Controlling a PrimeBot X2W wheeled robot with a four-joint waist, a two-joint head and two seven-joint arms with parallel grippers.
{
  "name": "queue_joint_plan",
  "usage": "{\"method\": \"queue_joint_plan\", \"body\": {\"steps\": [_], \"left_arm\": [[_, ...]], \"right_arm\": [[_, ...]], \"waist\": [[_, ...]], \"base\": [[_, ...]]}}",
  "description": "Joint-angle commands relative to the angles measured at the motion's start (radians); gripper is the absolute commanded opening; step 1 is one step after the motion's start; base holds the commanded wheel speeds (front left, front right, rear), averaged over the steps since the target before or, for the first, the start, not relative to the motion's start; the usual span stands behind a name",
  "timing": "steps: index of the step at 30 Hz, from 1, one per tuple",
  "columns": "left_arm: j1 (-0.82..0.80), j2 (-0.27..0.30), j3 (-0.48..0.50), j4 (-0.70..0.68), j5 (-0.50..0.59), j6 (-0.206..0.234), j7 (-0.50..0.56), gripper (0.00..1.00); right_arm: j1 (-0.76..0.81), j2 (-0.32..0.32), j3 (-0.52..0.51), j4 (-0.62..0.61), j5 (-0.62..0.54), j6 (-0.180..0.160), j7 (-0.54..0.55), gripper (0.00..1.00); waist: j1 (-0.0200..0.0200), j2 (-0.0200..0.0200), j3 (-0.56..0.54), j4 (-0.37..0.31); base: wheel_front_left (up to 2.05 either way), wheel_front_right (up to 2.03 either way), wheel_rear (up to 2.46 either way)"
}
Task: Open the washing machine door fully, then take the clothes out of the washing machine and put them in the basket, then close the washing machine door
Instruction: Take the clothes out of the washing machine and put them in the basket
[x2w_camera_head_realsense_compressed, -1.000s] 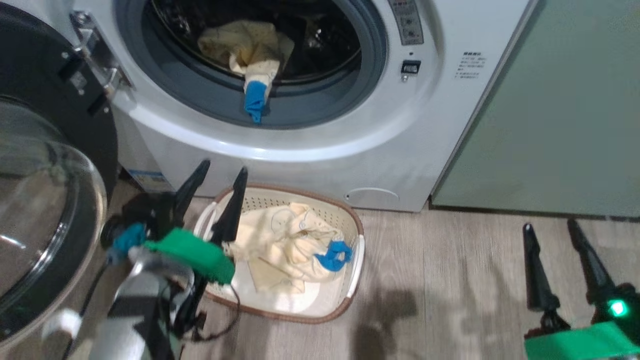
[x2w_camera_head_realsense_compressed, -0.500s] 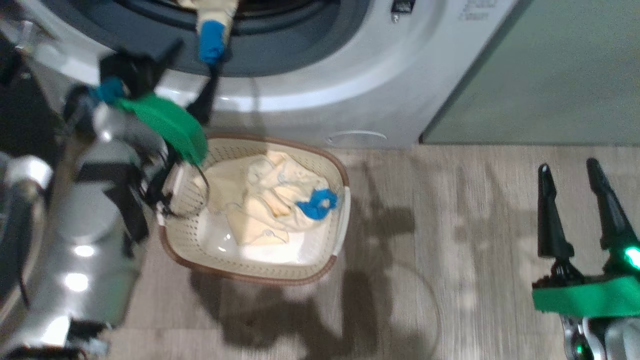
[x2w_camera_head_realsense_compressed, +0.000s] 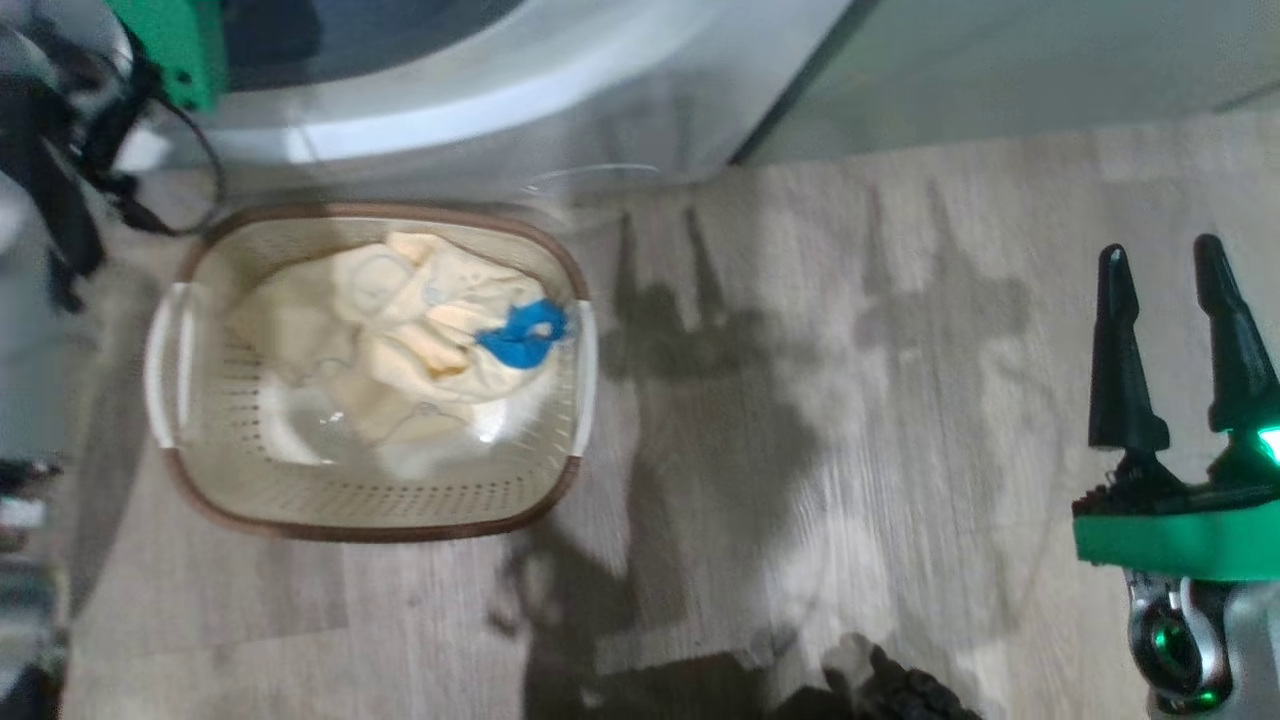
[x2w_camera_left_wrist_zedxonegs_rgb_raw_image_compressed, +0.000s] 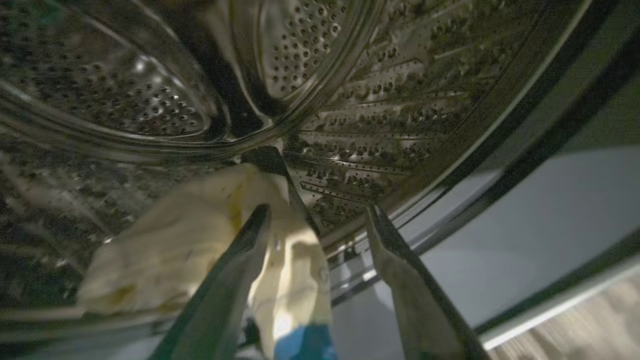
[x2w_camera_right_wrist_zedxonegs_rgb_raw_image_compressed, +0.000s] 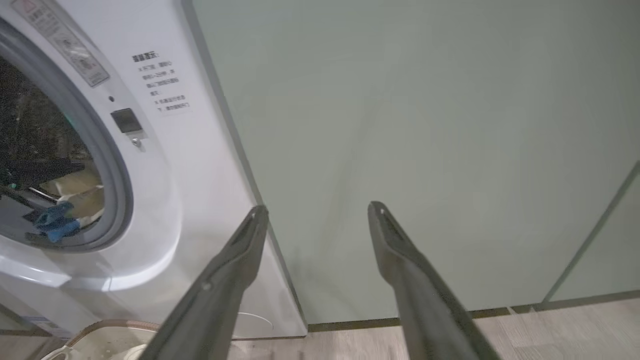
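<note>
- The left gripper (x2w_camera_left_wrist_zedxonegs_rgb_raw_image_compressed: 317, 210) is inside the drum (x2w_camera_left_wrist_zedxonegs_rgb_raw_image_compressed: 380, 100) of the washing machine (x2w_camera_head_realsense_compressed: 450, 90). Its jaws are spread wide and they hold nothing.
- The garment (x2w_camera_left_wrist_zedxonegs_rgb_raw_image_compressed: 175, 260) in the drum lies on the lower wall, to the left of the gripper's middle line in the left wrist view. The left finger crosses in front of the cloth, and the right finger has only the drum's rim and the grey door seal behind it. Whether the left finger touches the cloth, I cannot tell.
- The heap of the garment lies low on the left. From it a sleeve runs back toward the mouth of the drum, almost parallel to the fingers, and ends in the blue cuff (x2w_camera_left_wrist_zedxonegs_rgb_raw_image_compressed: 305, 345) close to the gripper's base. I judge that the grip needs a small shift to the left, so that cloth comes between both fingers.
- The basket (x2w_camera_head_realsense_compressed: 370, 530) stands on the floor (x2w_camera_head_realsense_compressed: 850, 400) just in front of the machine, and the other garment (x2w_camera_head_realsense_compressed: 400, 340) is already in it.
- The right gripper (x2w_camera_head_realsense_compressed: 1160, 260) hangs well apart on the right, wide and empty, pointing at the pale green cabinet (x2w_camera_right_wrist_zedxonegs_rgb_raw_image_compressed: 425, 125). The left arm is clearly the nearer one.
</note>
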Motion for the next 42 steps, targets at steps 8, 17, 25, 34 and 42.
{"method": "queue_joint_plan", "body": {"steps": [8,17,25,34,42], "left_arm": [[-0.155,0.149,-0.03,0.015,0.057,-0.012,0.089,1.0],[-0.255,0.271,-0.077,0.044,0.154,0.011,0.154,1.0],[-0.298,0.316,-0.078,0.082,0.177,0.049,0.253,1.0],[-0.306,0.325,-0.097,0.079,0.191,0.072,0.417,0.27],[-0.276,0.326,-0.092,0.025,0.161,0.073,0.444,0.0]], "right_arm": [[-0.029,-0.002,0.05,-0.039,0.053,0.004,-0.009,1.0],[-0.039,-0.001,0.075,-0.038,0.091,0.004,-0.009,1.0],[-0.045,-0.001,0.084,-0.037,0.108,0.004,-0.009,1.0],[-0.066,-0.001,0.1,-0.039,0.114,0.004,-0.009,1.0],[-0.074,-0.001,0.095,-0.046,0.114,0.004,-0.009,1.0]], "waist": [[-0.0001,0.0,0.081,-0.105],[-0.0001,0.0,0.113,-0.157],[-0.0001,0.0,0.133,-0.169],[-0.0001,0.0,0.149,-0.171],[-0.0001,0.0,0.151,-0.161]], "base": [[0.0,0.0,0.0],[0.0,0.0,0.0],[0.0,0.0,0.0],[0.0,0.0,0.0],[0.0,0.0,0.0]]}}
